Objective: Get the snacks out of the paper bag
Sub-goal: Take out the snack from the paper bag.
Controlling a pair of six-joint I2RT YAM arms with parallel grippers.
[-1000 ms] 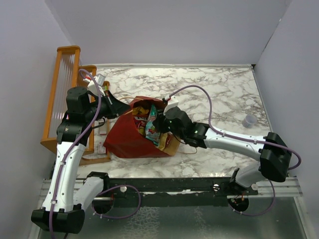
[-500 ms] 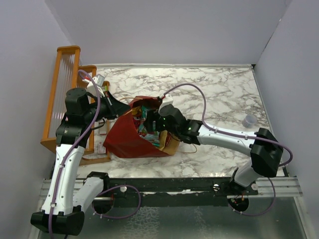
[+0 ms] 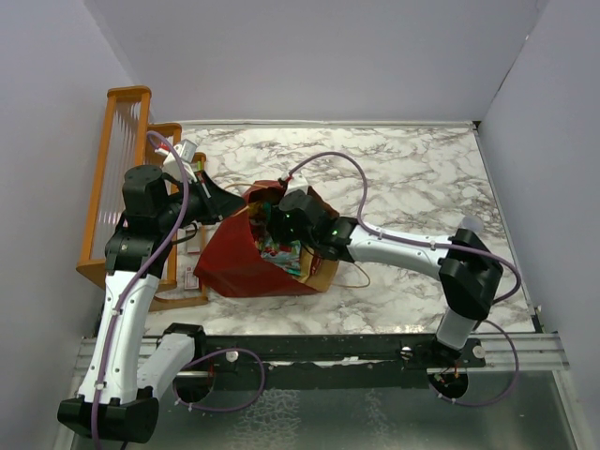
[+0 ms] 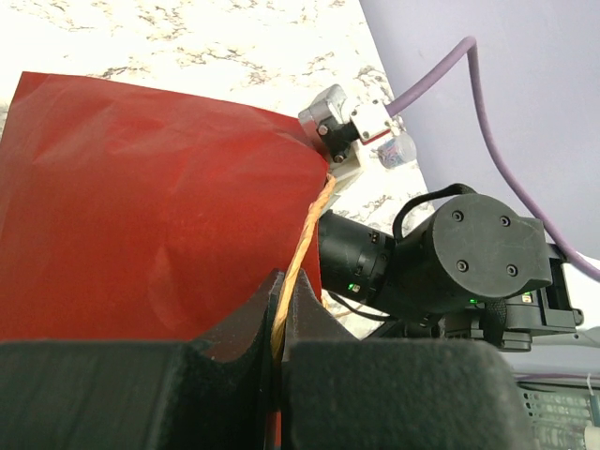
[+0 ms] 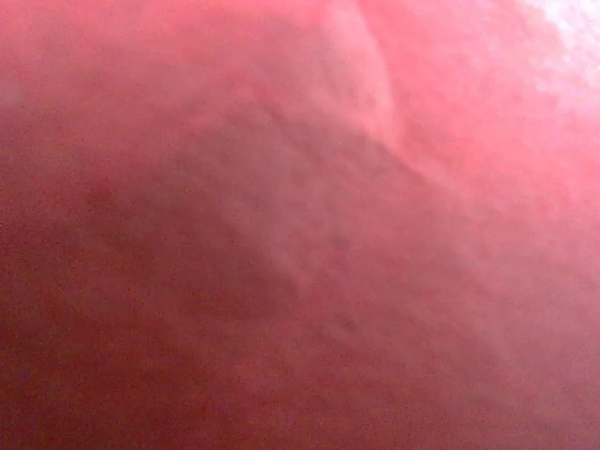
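The dark red paper bag (image 3: 234, 262) lies on its side on the marble table, its mouth facing right. My left gripper (image 4: 281, 286) is shut on the bag's twisted tan handle (image 4: 305, 234) and holds the upper edge up by the red side (image 4: 141, 206). Several glossy snacks (image 3: 278, 250), red and teal, show in the mouth. My right wrist (image 3: 298, 218) reaches into the mouth from the right, and its fingers are hidden inside. A blurred red surface (image 5: 300, 225) fills the right wrist view, so its jaws do not show.
An orange wooden rack (image 3: 117, 178) stands at the far left. Flat packets (image 3: 190, 275) lie on the table below the left arm. A small clear cup (image 3: 469, 225) sits behind the right arm's elbow. The bag's other handle (image 3: 356, 277) loops onto the table.
My right arm has pushed left and deeper into the bag's mouth, with the teal packet still showing below the gripper. The left gripper has kept its hold on the handle.
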